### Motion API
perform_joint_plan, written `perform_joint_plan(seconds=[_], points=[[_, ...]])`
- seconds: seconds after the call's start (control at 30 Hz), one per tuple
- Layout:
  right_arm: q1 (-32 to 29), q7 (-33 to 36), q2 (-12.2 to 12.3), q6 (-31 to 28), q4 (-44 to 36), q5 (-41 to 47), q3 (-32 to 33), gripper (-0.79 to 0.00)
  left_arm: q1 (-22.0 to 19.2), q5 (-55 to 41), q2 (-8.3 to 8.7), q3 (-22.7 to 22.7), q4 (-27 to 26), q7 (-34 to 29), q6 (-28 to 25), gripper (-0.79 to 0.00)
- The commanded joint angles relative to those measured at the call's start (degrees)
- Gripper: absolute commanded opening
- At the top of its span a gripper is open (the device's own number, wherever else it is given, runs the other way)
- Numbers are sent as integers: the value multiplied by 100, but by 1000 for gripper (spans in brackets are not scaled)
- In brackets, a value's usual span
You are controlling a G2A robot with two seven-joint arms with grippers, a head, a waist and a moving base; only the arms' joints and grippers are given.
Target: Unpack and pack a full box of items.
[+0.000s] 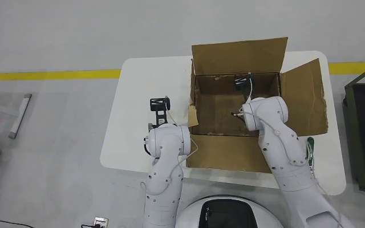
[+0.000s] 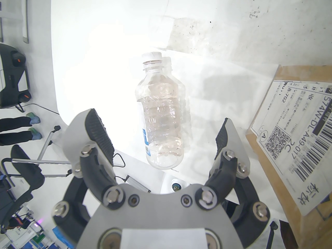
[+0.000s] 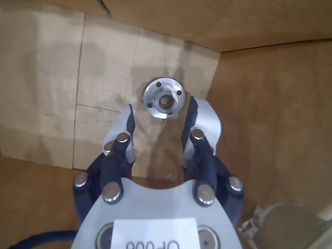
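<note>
Left of centre in the top view, our left gripper [image 1: 159, 105] hangs over the white table [image 1: 131, 114] with its fingers spread wide. Its wrist camera shows a clear plastic bottle [image 2: 162, 115] with a white cap lying on the table under the gap, touched by neither finger. Right of centre stands the open cardboard box [image 1: 239, 57], and our right gripper [image 1: 243, 82] is down inside it, fingers parted, with a round metal flange [image 3: 164, 101] on the box floor in line with the gap.
</note>
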Motion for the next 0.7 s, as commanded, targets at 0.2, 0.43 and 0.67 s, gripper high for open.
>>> perform_joint_plan(seconds=[0.2,0.43,0.67], points=[[206,-178,-42,129,478,-108,-107,-434,0,0,0,0,0,0,0,0],[238,-178,-46,117,608,-67,7,-422,0,0,0,0,0,0,0,0],[260,-171,-54,155,745,-73,68,-416,0,0,0,0,0,0,0,0]])
